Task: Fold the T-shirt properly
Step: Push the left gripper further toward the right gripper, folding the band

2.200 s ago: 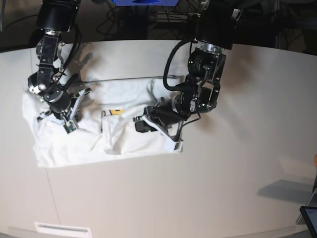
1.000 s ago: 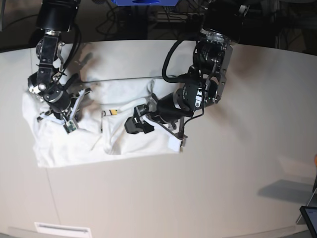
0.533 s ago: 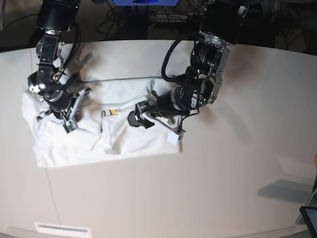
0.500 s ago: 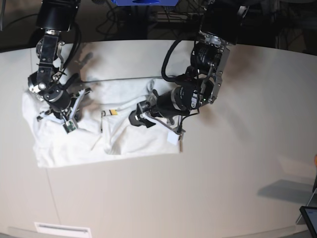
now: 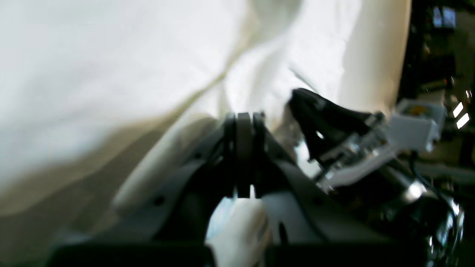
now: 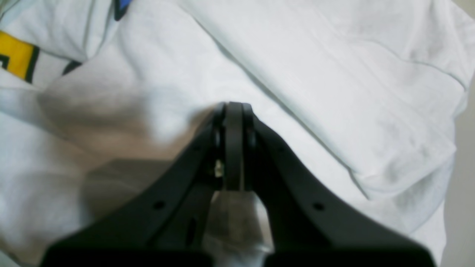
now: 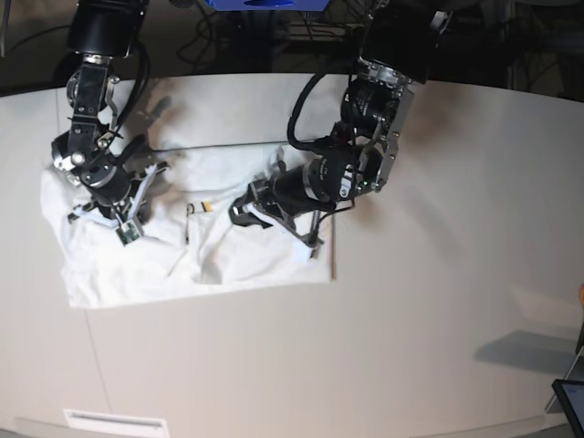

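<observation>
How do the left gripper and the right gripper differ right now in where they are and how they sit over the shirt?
The left gripper sits near the middle of the T-shirt, its arm reaching across low; the right gripper is at the shirt's far end, its arm coming down more steeply. A yellow patch of print shows near the left gripper, and by the right one too. Both are shut, fingertips above the white cloth.

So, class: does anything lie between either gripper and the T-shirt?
Nothing visible does. The left gripper and the right gripper each sit with jaws together directly above the white T-shirt, with only its own folds beneath them.
</observation>
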Controlling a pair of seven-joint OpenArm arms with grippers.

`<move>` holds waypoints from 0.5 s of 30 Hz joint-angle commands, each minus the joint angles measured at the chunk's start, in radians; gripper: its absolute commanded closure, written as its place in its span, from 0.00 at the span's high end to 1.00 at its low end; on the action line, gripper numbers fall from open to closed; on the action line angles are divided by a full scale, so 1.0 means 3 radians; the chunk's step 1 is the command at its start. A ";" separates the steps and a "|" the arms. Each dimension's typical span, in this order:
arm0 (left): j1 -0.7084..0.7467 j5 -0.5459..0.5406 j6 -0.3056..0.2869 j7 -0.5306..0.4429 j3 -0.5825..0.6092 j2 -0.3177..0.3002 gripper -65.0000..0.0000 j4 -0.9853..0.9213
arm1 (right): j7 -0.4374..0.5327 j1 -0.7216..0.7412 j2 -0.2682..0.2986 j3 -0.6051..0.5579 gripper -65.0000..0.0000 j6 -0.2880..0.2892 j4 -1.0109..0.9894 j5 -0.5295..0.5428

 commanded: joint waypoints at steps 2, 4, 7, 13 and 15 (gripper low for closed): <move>-0.0120 -0.0062 -0.0084 -0.0019 0.0132 0.0089 0.00 0.0025 | -0.0283 -0.0052 0.0005 0.0004 0.02 0.0068 -0.0023 -0.0138; -0.0161 -0.0062 -0.0084 -0.0019 0.0240 0.0135 0.00 -0.0057 | -0.0283 -0.0057 0.0005 0.0004 0.02 -0.0035 -0.0028 -0.0138; -0.0233 -0.0062 -0.0084 -0.0019 0.0352 0.0217 0.00 -0.0108 | -0.0283 -0.0057 0.0005 -0.0011 0.02 -0.0101 -0.0028 -0.0138; -0.0314 -0.0062 -0.0084 0.0001 0.0475 0.0330 0.00 -0.0154 | -0.0283 -0.0057 0.0005 -0.0011 0.02 -0.0111 -0.0033 -0.0138; -0.0319 -0.0062 -0.0084 0.0047 0.0506 0.0335 0.00 -0.0231 | -0.0283 -0.0057 0.0005 -0.0011 0.02 -0.0111 -0.0033 -0.0138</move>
